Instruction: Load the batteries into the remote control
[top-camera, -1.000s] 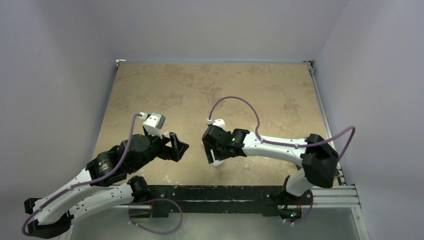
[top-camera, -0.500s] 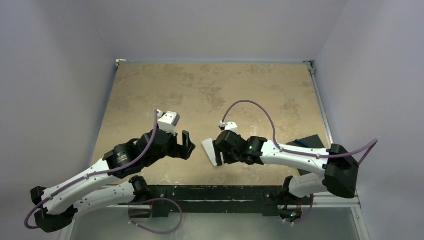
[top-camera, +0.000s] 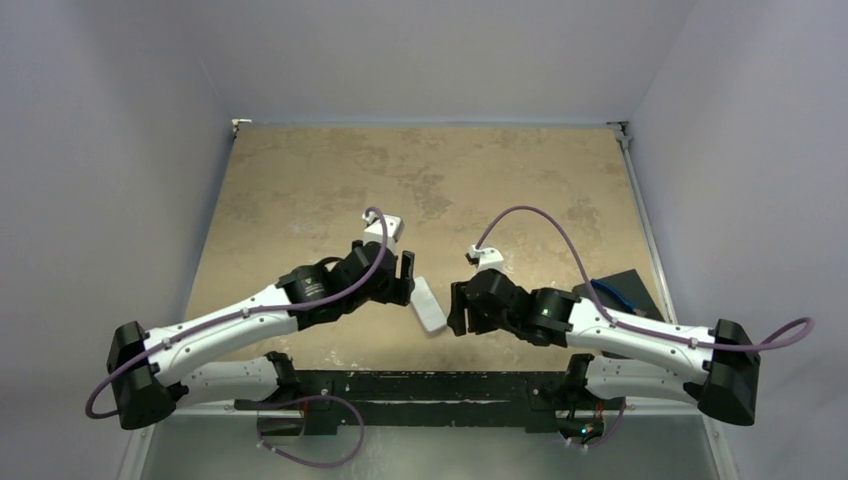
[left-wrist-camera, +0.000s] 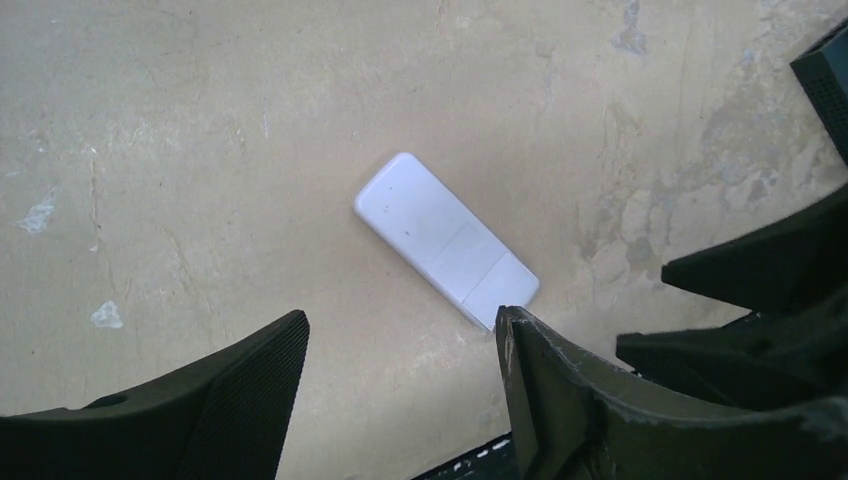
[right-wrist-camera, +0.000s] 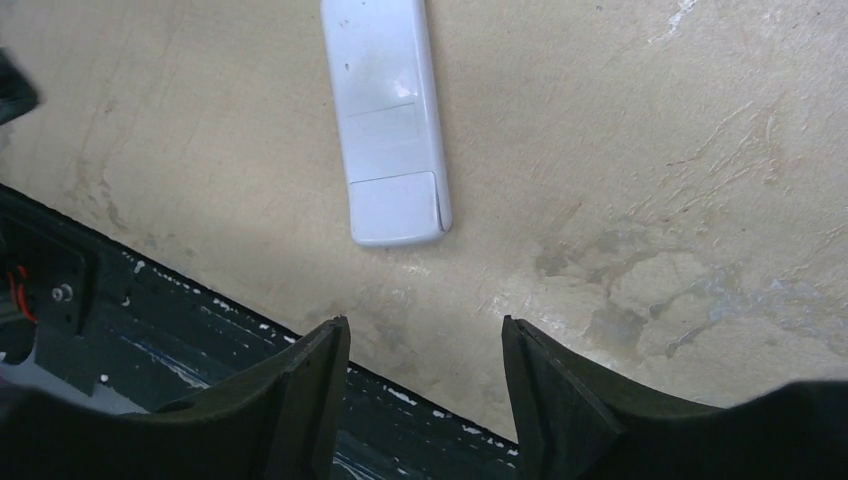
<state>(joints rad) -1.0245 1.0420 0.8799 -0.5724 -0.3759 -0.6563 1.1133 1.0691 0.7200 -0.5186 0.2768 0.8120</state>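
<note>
Remote control (top-camera: 428, 305) flat, untouched, on table (top-camera: 400, 170) between the hands.

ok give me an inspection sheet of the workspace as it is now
surface: tan mottled table, stained in patches
job's things: white remote lying flat, plain back up, between the two hands, not held; batteries not made out
clutter: dark box at the right edge, something blue on it
hands: left hand open, empty; right hand open, empty
cables: purple cable looping above the right arm, another along the left arm, both off the remote
surroundings: plain grey walls; nothing else seen
</note>
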